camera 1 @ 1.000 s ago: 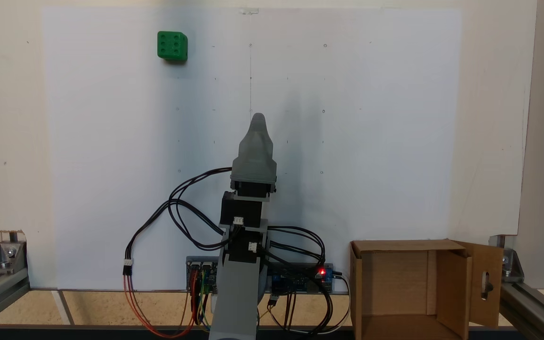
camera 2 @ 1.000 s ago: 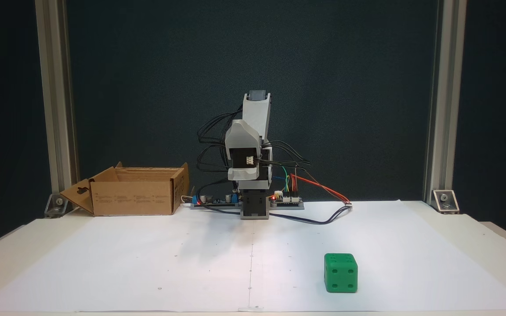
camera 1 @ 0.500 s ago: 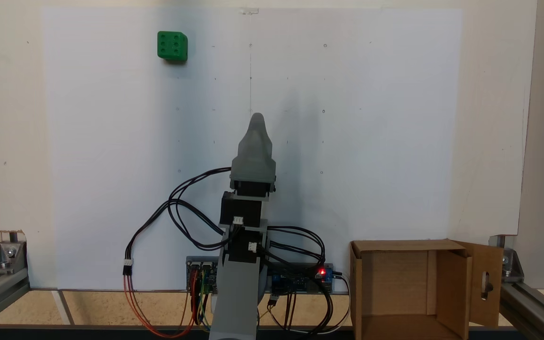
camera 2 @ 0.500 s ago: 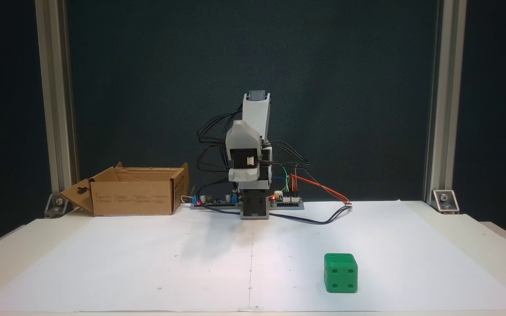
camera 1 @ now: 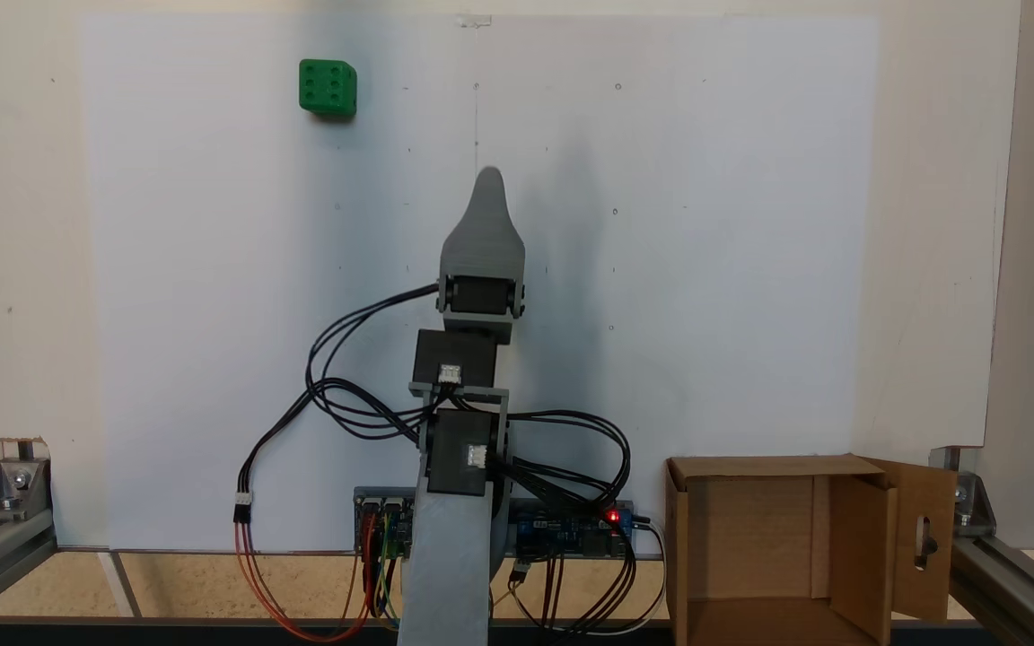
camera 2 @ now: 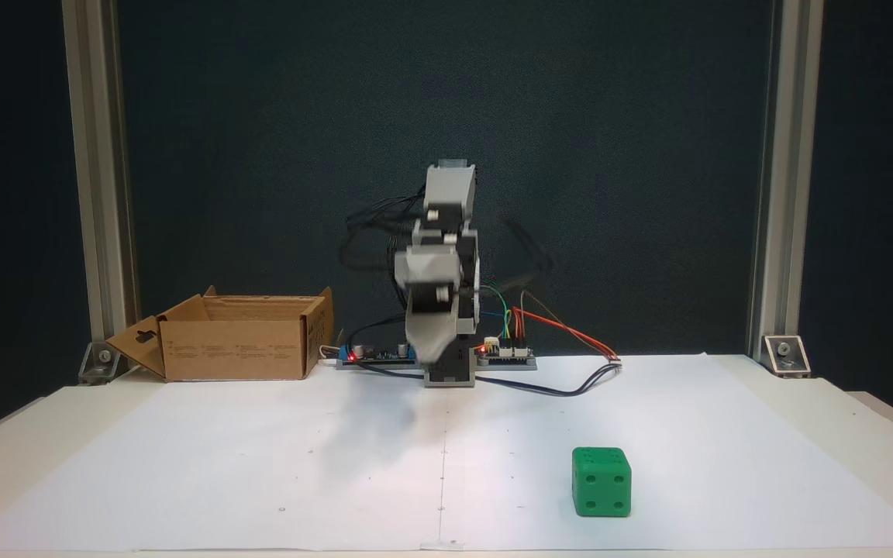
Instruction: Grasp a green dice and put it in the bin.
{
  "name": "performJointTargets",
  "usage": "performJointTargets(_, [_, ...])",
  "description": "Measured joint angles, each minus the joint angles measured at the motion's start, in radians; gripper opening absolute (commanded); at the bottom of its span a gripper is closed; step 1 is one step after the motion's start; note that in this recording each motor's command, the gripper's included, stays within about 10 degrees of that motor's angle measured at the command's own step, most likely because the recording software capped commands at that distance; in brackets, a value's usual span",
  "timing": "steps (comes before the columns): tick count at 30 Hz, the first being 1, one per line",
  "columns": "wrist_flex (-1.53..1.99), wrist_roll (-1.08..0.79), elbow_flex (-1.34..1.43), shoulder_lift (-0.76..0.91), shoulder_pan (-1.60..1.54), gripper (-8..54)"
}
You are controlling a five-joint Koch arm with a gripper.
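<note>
- Small bright green plastic dice [camera 1: 328, 87] with rounded edges sits alone on the white paper sheet [camera 1: 705, 269], top-left of the sheet in a fixed view from above; six pips face up there.
- In the other fixed view the same green dice [camera 2: 601, 482] is low and right of centre, near the front edge of the paper, showing a four-pip face to the camera.
- Dice is well apart from the arm and from the box, nothing touching it.
- Brown corrugated cardboard box, the bin [camera 1: 849, 538], stands at bottom right in a fixed view, open top, flaps out, one flap with a slot-shaped cutout.
- In the front-facing fixed view the bin [camera 2: 237, 349] is at left, just beside the arm base, on the table's far edge.
- Grey plastic Koch arm [camera 1: 472, 359] rises from the bottom centre, reaching out over the middle of the paper.
- Gripper [camera 1: 487, 179] shows as one grey tapered tip pointing toward the far edge of the sheet; jaws lie one behind the other, so I cannot tell if they are apart or together.
- In the front-facing fixed view the gripper [camera 2: 429, 353] points out toward the camera, blurred, above the paper near the base; jaw gap not readable here either.
- Gripper holds nothing visible.
- Black cables [camera 1: 346, 386] loop off the arm to the left; red, orange, green wires run to circuit boards [camera 1: 571, 529] at the base, red LED lit.
- Aluminium frame posts [camera 2: 780, 186] stand at both sides against a dark backdrop.
</note>
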Motion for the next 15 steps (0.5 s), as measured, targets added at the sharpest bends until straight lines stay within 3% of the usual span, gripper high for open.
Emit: performJointTargets(15, [0.956, 0.046, -0.48, -0.021, -0.08, 42.4])
